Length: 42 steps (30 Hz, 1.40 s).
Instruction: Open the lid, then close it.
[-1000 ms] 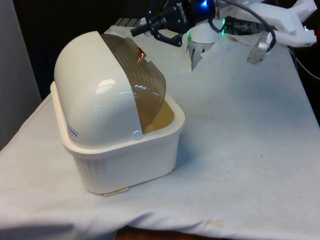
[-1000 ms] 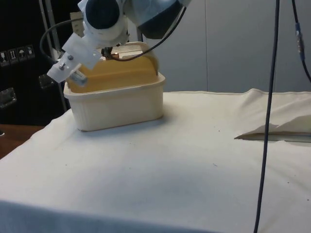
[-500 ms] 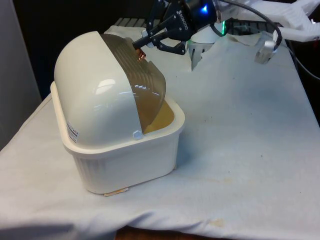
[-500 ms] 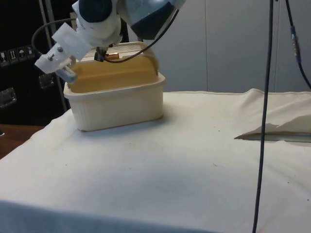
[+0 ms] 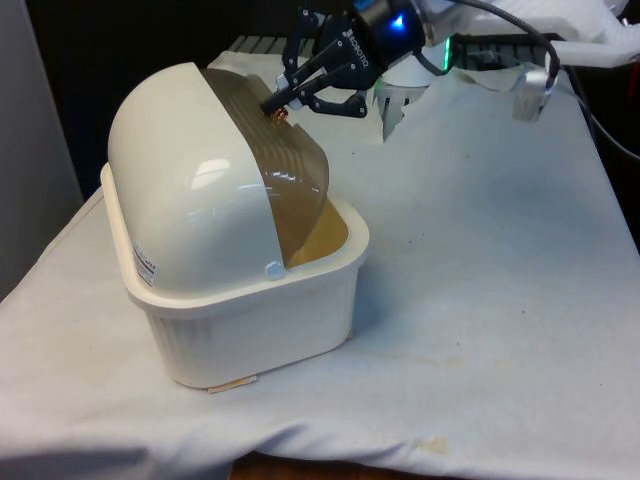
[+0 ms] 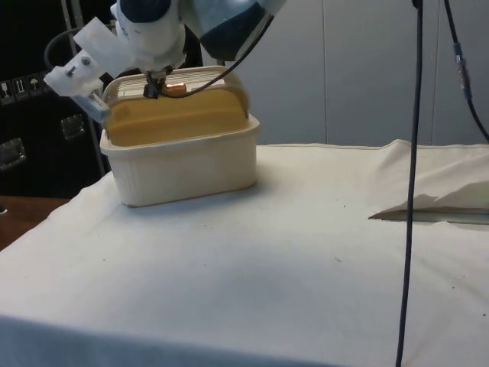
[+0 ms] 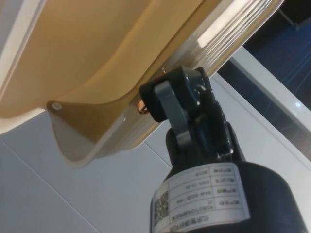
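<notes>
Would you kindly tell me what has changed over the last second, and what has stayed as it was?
The gripper has moved from above the table behind the bread box toward the front view's left, down onto the lid, its fingertips now at the copper knob. The lid has not visibly moved and is partly raised as before; the bread box and the white cloth stayed put.

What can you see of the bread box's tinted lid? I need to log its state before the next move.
The lid is a translucent brownish, ribbed roll-top, curved to follow the cream bread box's domed side. It is partly raised, leaving a gap above the tub's front rim where the tan interior shows. A small copper-coloured knob sits near its lower edge. The gripper is at that knob, fingertips touching or close to it.
</notes>
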Each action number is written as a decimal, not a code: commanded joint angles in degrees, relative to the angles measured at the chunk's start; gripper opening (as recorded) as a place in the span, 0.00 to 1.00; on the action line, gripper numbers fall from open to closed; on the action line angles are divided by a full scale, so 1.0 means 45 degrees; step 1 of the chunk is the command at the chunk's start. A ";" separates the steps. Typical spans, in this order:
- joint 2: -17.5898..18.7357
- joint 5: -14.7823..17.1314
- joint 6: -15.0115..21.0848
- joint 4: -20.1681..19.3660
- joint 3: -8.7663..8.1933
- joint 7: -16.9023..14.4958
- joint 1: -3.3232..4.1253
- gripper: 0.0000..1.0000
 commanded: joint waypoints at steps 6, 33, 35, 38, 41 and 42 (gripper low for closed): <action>0.0369 -0.0025 0.0344 0.0357 -0.0102 -0.0204 -0.0153 0.00; -0.0344 -0.0828 0.0064 0.0471 -0.0904 -0.0497 -0.0064 0.00; -0.0369 -0.0815 0.0038 0.0458 -0.0929 -0.0484 -0.0051 0.00; -0.0331 -0.0764 0.0000 0.0484 -0.0929 -0.0458 -0.0025 0.00; -0.0331 -0.0764 0.0140 0.0497 -0.0980 -0.0458 -0.0127 0.00; -0.0344 -0.0726 0.0229 0.0509 -0.1044 -0.0471 -0.0166 0.00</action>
